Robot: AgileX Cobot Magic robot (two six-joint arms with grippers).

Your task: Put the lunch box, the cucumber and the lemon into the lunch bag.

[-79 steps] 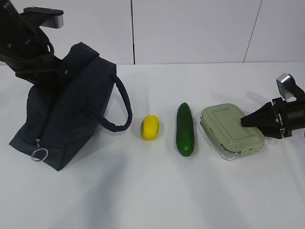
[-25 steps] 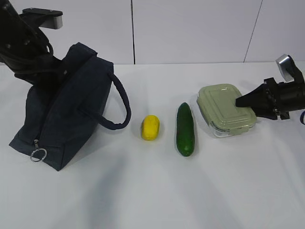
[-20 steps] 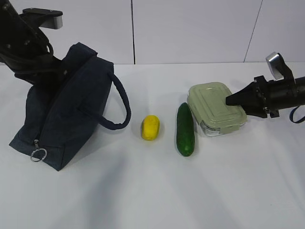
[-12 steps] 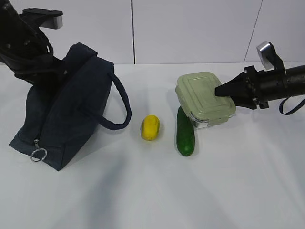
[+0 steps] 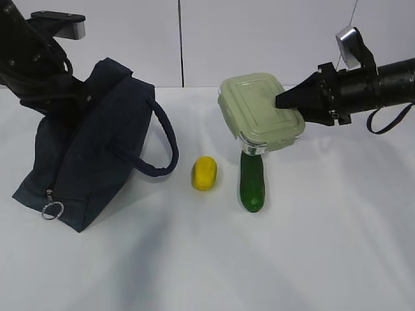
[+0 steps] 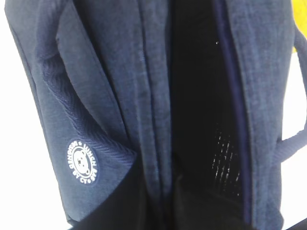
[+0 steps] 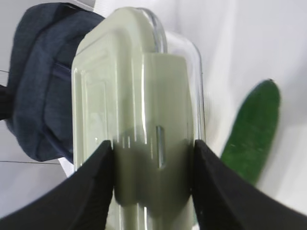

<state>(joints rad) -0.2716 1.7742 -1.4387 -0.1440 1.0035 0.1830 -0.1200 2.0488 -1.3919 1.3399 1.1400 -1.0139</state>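
Dark navy fabric lunch bag [image 5: 97,142], left; yellow oval lemon [image 5: 205,173]; glossy green cucumber [image 5: 251,181]; sage-lidded clear lunch box [image 5: 259,111] held aloft by right gripper [image 5: 283,101].

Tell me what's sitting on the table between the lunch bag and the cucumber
Only the lemon, as the exterior view shows. It lies on the white table between the lunch bag and the cucumber, touching neither.

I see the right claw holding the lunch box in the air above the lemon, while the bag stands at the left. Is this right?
Not quite. In the exterior view, the lunch box held by the right claw hangs above the cucumber, not the lemon. The lunch bag does stand at the left.
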